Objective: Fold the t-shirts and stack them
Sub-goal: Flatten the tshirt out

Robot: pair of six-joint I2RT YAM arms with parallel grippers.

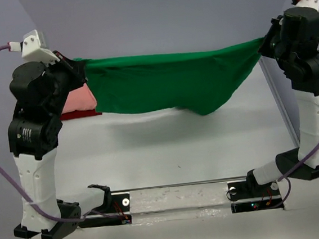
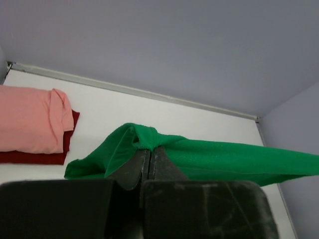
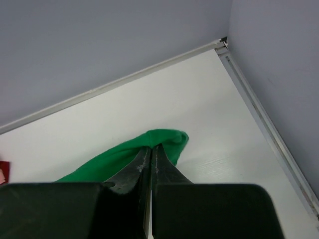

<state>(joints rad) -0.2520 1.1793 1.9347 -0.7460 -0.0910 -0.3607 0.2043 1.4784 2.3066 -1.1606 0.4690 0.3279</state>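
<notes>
Two ends of the green t-shirt (image 1: pixel 168 87) are pinched, one at each side: the left gripper (image 2: pixel 149 148) is clamped tight on a bunched fold of the cloth, and the right gripper (image 3: pixel 151 148) is pressed closed on the opposite end, with green fabric bulging past its tips. Between them we see the green t-shirt stretched across the back of the worktop (image 1: pixel 168 152) and lifted above it, its top edge nearly level and its lower edge sagging, deepest right of the middle. At the far left of the worktop the salmon pink t-shirt (image 2: pixel 27 119) lies folded on top of the dark red t-shirt (image 2: pixel 35 158), also folded, the red showing along the pink's near edge and right side. This stack sits just beside the hanging green cloth; we cannot tell whether they touch.
</notes>
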